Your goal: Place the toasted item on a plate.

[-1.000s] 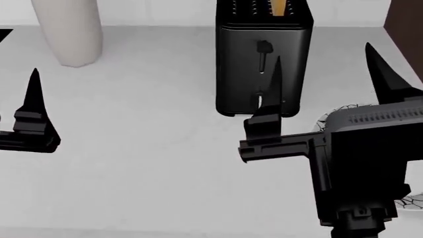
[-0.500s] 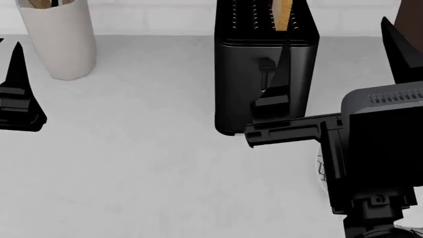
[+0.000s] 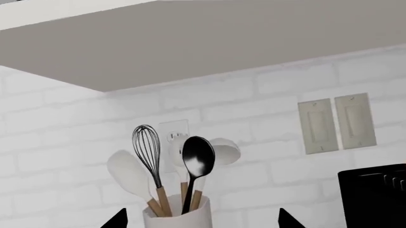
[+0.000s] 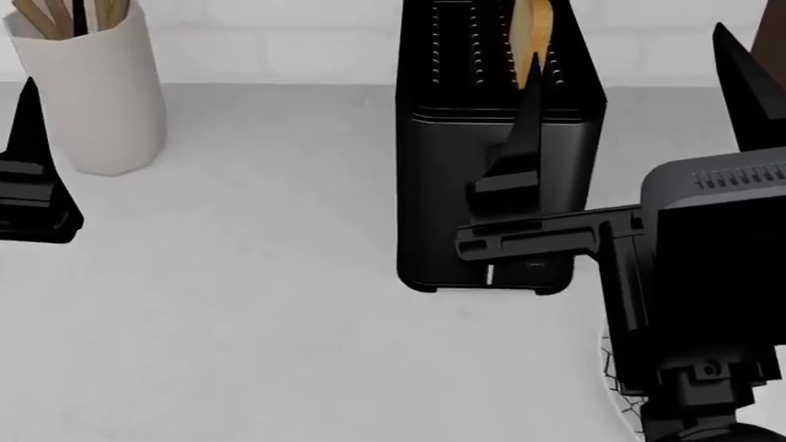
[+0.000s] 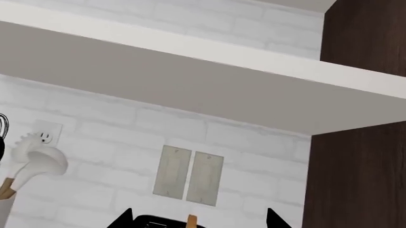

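Toast stands upright in a slot of the black toaster, untouched; the plate shows only as a sliver of patterned rim just right of the toaster, behind the arm. Right gripper hangs at the toaster, fingers spread wide and empty. Left gripper, well left of the toaster by the crock: finger state unclear; grasp, lift and placing all remain

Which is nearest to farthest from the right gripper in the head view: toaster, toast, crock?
Measured from the right gripper, head view:
1. Toaster: directly under its left finger, which overlaps the toaster's front.
2. Toast: standing in the toaster's slot, just beyond that fingertip.
3. Crock: far across the counter on the robot's left, near the left gripper's one visible finger.
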You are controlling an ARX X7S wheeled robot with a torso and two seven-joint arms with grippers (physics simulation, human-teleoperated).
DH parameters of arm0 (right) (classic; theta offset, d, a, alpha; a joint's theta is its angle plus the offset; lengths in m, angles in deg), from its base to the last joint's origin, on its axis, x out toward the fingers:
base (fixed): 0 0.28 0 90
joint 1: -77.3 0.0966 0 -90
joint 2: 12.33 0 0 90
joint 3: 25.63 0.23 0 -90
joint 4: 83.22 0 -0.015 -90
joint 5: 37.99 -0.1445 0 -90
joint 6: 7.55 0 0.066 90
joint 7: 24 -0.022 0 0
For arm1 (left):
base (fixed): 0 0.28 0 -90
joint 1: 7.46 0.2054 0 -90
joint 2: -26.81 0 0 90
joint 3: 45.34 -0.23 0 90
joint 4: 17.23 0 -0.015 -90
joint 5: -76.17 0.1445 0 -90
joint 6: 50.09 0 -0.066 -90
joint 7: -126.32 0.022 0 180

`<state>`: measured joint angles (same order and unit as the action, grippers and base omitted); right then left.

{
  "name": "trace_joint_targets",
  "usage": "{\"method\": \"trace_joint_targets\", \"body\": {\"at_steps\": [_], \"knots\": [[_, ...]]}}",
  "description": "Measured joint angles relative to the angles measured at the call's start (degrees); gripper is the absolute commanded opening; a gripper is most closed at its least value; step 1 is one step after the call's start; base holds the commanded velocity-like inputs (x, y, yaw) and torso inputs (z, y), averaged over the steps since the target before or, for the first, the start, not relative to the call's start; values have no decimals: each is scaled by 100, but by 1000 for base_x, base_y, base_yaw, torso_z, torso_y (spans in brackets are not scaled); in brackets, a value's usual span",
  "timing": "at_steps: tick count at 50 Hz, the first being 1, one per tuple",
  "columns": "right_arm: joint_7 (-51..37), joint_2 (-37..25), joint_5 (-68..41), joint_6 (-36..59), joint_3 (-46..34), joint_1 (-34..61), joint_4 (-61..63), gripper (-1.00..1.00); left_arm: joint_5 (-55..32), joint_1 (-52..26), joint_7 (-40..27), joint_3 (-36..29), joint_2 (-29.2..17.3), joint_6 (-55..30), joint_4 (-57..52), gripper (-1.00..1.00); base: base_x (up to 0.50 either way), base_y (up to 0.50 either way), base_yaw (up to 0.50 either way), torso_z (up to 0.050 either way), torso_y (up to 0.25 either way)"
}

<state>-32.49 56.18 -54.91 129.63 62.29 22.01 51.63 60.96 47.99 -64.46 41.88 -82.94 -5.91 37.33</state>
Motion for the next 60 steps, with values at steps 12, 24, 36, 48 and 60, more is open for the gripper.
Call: {"method": "trace_joint_targets", "body": {"at_steps": [12,24,36,48,60], "knots": [[-17,-16,-52,41,9,10,41,100,-22,29,-17,-1,-22,1,-13,100,175,0,0,0,0],[-26,-34,-88,58,-6,52,42,100,-49,30,-27,-9,-46,-24,-28,100,217,0,0,0,1],[-39,-50,-116,65,-26,87,36,100,-73,39,-36,-15,-68,-31,-34,100,218,0,0,0,0],[-70,-69,-147,90,-19,78,72,100,-70,52,-60,-44,-81,-6,-13,100,211,0,0,0,1],[-123,-38,-216,122,49,63,113,100,-77,64,-79,-61,-102,0,-5,100,66,0,0,0,0]]}}
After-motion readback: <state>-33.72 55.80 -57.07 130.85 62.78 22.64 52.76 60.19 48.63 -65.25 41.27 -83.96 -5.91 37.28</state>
